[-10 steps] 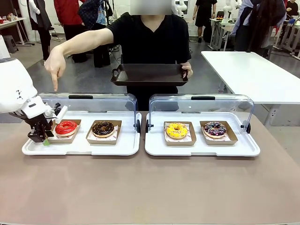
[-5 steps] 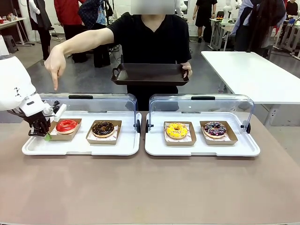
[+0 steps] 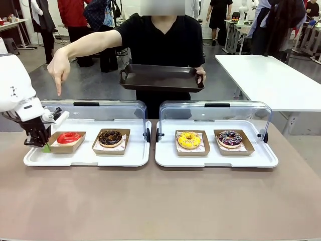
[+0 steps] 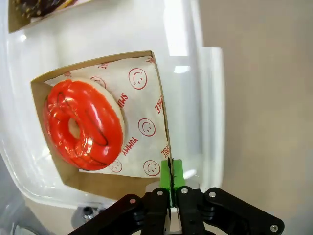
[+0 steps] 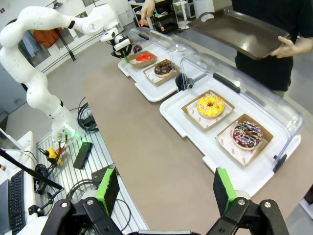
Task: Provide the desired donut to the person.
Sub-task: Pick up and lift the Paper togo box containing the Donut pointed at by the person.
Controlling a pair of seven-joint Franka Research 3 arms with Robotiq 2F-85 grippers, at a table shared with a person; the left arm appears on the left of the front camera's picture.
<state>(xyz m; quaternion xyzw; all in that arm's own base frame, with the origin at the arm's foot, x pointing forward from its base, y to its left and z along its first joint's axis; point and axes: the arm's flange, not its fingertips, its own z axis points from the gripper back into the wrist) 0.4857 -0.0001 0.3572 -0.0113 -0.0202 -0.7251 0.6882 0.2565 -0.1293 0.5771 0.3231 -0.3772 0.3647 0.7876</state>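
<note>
Now the paper box with the red donut, on the left white tray, is pinched at its edge by the left claw. It should be lifted slowly, kept flat.

Grey floor; white table at right; further tables behind; brown tabletop in foreground.

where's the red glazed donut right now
In the front view the red glazed donut sits in its brown cardboard tray at the left end of the left white tray, beside the chocolate donut.
</note>
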